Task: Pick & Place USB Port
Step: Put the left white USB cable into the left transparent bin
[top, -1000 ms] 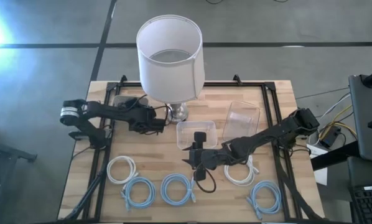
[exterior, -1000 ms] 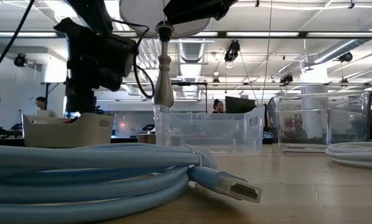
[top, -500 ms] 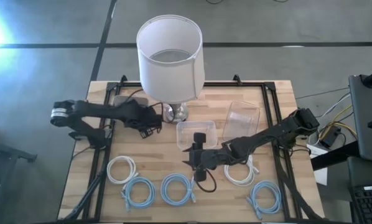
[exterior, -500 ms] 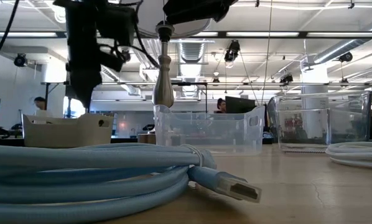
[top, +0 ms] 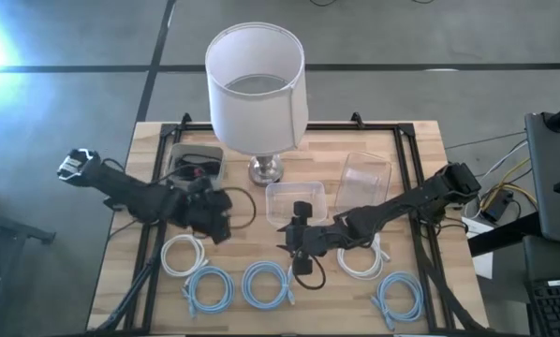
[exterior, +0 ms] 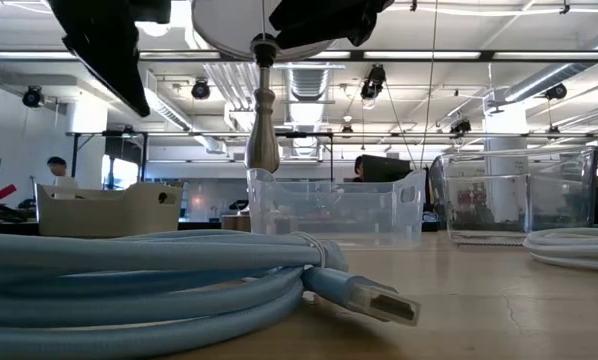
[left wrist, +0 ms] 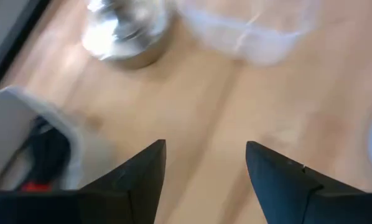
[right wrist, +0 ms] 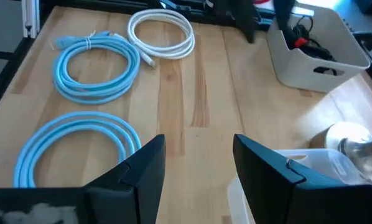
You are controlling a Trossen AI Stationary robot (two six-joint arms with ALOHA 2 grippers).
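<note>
A grey bin with black cords and a red piece stands at the far left; it also shows in the right wrist view. A small clear bin at the table's middle is empty. My left gripper is open above bare wood, between the grey bin and a white cable coil. My right gripper is open just on the near side of the clear bin, with nothing between its fingers.
A lamp with a white shade stands on its metal base at the far middle. A second clear bin sits to the right. Blue coils and a white coil lie along the near edge.
My left gripper has swung away from the lamp base and the grey bin toward the table's near edge, and now hangs above the wood beside the white coil. In the low view its arm has moved out toward the upper left. My right arm has kept still.
</note>
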